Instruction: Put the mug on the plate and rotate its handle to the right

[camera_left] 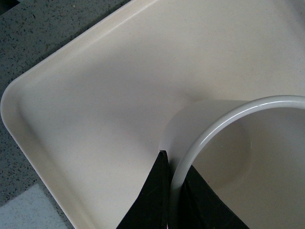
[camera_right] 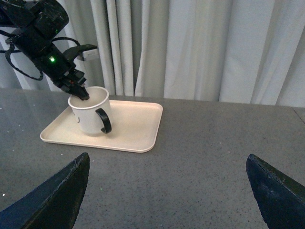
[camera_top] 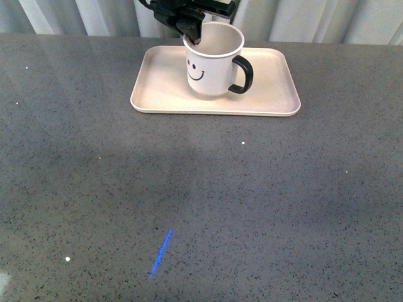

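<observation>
The white mug (camera_top: 211, 63) with a black smiley face stands upright on the cream plate (camera_top: 277, 88) at the far middle of the table. Its black handle (camera_top: 242, 75) points right in the front view. My left gripper (camera_top: 192, 31) is shut on the mug's rim at its far left side, one finger inside and one outside. The left wrist view shows the rim (camera_left: 209, 133) pinched between the black fingers (camera_left: 152, 195) over the plate (camera_left: 95, 95). My right gripper (camera_right: 167, 191) is open and empty, well away from the mug (camera_right: 90, 114) and plate (camera_right: 138, 129).
The grey speckled table (camera_top: 189, 207) spreads in front of the plate, with a short blue light streak (camera_top: 160, 251) near the front. Pale curtains (camera_right: 200, 47) hang behind the table's far edge.
</observation>
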Robot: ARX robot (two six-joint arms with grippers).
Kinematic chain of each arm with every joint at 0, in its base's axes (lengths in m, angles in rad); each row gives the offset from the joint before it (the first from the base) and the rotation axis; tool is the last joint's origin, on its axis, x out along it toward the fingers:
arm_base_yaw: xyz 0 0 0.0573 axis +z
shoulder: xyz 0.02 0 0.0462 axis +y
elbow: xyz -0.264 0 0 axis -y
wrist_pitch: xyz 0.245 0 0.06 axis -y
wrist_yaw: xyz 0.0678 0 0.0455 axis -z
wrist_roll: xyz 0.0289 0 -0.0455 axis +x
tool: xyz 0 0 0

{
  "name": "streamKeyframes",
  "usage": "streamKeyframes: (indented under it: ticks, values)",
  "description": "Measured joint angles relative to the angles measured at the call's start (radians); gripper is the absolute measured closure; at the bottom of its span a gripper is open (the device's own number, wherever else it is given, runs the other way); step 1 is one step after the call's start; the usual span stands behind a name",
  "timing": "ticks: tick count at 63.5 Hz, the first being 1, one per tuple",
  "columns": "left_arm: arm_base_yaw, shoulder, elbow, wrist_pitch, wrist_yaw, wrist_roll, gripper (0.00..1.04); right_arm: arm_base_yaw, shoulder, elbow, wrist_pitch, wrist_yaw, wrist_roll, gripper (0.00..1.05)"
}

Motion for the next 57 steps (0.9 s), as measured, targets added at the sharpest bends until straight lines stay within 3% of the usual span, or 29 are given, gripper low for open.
streamKeyframes:
  ticks: [57]
  values:
    - [-0.006,0.031,0.0,-0.024,-0.015,0.025,1.03,0.0,0.0,0.0,0.0,0.0,0.0,0.09]
